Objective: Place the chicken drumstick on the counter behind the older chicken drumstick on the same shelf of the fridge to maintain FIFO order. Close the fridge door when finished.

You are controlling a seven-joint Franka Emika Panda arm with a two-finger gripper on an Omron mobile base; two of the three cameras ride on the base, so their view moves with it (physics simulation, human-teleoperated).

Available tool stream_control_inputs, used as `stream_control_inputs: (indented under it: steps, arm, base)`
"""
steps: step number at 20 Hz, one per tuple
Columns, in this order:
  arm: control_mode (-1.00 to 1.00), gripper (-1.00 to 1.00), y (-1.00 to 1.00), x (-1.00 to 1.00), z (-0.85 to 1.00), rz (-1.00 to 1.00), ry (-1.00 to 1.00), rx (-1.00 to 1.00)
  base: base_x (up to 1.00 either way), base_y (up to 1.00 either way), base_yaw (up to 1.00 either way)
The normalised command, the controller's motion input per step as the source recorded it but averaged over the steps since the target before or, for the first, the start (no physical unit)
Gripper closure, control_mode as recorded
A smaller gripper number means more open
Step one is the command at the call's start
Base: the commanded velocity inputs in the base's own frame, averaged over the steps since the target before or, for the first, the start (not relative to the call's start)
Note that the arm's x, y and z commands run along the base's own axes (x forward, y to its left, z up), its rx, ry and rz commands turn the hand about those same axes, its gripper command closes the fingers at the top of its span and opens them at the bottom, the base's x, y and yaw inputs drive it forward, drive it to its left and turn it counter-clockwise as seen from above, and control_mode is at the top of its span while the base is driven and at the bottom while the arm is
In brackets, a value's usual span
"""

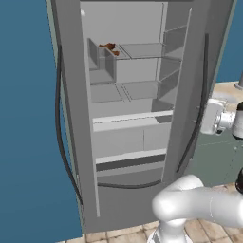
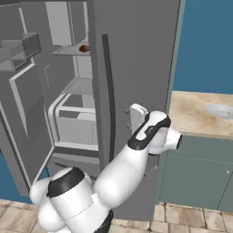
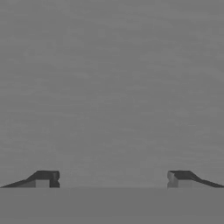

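The fridge [image 1: 128, 118] stands open. On its upper shelf [image 1: 140, 50] lies brown chicken drumstick meat [image 1: 110, 47], next to a translucent grey bin [image 1: 102, 59]; from the right base view the drumstick [image 2: 84, 48] is a small brown spot. My gripper [image 3: 112, 179] is open, its fingers spread wide with nothing between them, facing a flat grey surface at close range. From the base views the gripper [image 1: 205, 117] [image 2: 132, 119] sits against the outer face of the swung-out fridge door [image 2: 136, 59], right of its dark vertical handle [image 2: 107, 91]. The counter [image 2: 195, 113] is to the right.
A second door with inner bins [image 2: 20, 54] hangs open on the left. Lower shelves and drawers [image 1: 128, 137] fill the fridge interior. A round pale dish [image 2: 220, 110] sits on the counter above grey-green cabinet fronts [image 2: 195, 173]. Tiled floor [image 2: 182, 218] lies below.
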Motion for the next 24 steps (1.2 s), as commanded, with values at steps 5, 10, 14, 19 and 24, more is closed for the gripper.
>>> stream_control_inputs:
  steps: [5, 10, 14, 19, 24]
  arm:
    - [-1.0, -1.0, 0.66, 0.3, 0.18, 0.0, 0.0, -0.01]
    - [-1.0, -1.0, 0.55, 0.29, 0.25, -0.05, 0.0, -0.03]
    - [-1.0, -1.0, 0.47, 0.24, 0.25, -0.16, 0.0, -0.04]
    - [-1.0, -1.0, 0.44, 0.26, 0.24, -0.21, 0.0, -0.04]
    - [-1.0, -1.0, 0.35, 0.2, 0.23, -0.24, 0.02, -0.03]
  base:
    - [0.0, 0.0, 0.0]
    - [0.0, 0.0, 0.0]
    - [0.0, 0.0, 0.0]
    - [0.0, 0.0, 0.0]
    - [0.0, 0.0, 0.0]
